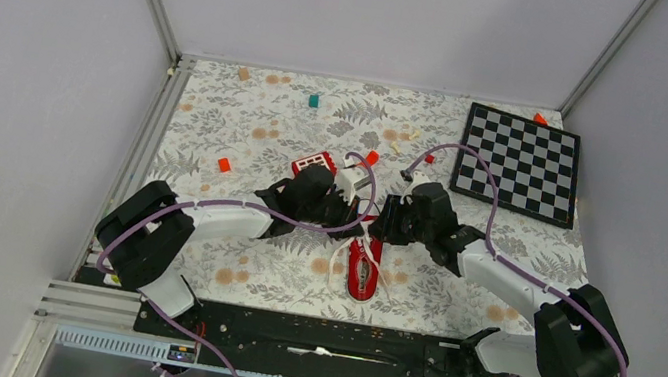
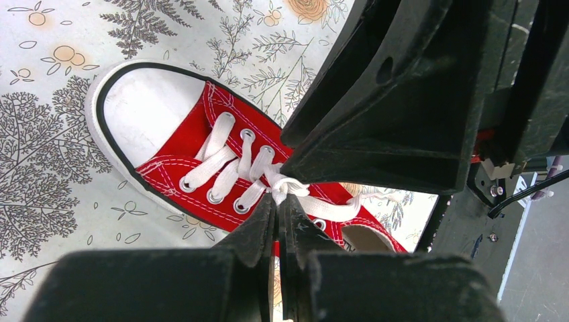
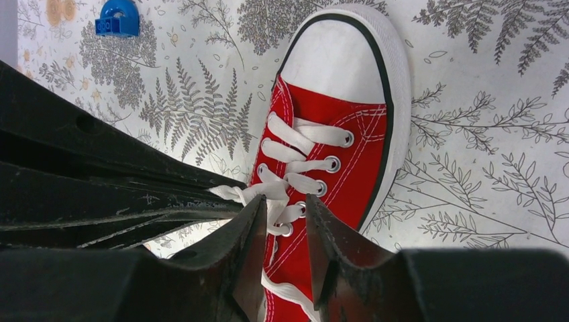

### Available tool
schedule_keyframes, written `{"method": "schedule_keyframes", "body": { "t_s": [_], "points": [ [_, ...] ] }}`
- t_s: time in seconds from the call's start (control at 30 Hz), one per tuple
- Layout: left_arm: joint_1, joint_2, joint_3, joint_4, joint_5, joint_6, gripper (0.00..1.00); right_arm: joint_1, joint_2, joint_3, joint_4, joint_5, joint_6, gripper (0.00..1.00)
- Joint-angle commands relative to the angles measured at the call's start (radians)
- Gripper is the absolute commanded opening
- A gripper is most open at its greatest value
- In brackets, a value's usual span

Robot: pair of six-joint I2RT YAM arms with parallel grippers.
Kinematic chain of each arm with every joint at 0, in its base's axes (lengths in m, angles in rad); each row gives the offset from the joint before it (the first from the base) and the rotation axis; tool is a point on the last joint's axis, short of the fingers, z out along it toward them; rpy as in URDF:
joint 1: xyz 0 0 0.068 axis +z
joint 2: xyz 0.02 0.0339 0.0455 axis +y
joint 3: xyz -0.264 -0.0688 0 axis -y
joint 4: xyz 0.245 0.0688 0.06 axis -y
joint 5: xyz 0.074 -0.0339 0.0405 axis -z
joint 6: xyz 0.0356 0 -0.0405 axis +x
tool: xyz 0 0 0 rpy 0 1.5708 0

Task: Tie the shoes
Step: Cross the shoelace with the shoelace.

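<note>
Describer: Grey walls enclose a fern-printed counter. One red sneaker lies near its middle, on the side toward the arms' bases, with its white toe cap pointing away from them.

Listener: Is it laced?

Describer: Yes. White laces cross up the eyelets to a small knot, and both tools meet over that knot. The left tool is pressed closed with its tips at the knot, seemingly pinching a strand drawn sideways. The right tool stands partly open, one finger on either side of the lacing, holding nothing.

Listener: What could go wrong?

Describer: Likely a slip. The strand is thin, so a pull could free it or drag the light, unheld sneaker across the counter. The crowded tools might also knock together. A red block sits just behind the left tool. A chessboard lies well apart, far right.
</note>
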Motion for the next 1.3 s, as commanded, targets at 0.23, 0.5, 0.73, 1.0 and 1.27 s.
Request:
{"method": "schedule_keyframes", "body": {
  "t_s": [0.23, 0.5, 0.73, 1.0, 1.27],
  "points": [
    [0.0, -0.019, -0.001, 0.039, 0.018, 0.013, 0.0, -0.006, -0.018, -0.03, 0.035, -0.066, 0.001, 0.35],
    [0.0, -0.02, 0.0, 0.04, 0.022, 0.012, 0.0, -0.007, 0.036, -0.013, 0.074, -0.085, 0.007, 0.36],
    [0.0, -0.028, 0.001, 0.038, 0.022, 0.013, 0.0, -0.007, 0.07, 0.014, 0.097, -0.071, 0.014, 0.22],
    [0.0, -0.033, -0.006, 0.035, 0.021, 0.016, 0.0, -0.006, 0.008, 0.05, -0.003, 0.038, -0.075, 0.0],
    [0.0, -0.044, -0.019, 0.04, 0.029, 0.015, 0.0, -0.006, -0.023, 0.122, -0.049, 0.188, -0.179, 0.0]
  ]
}}
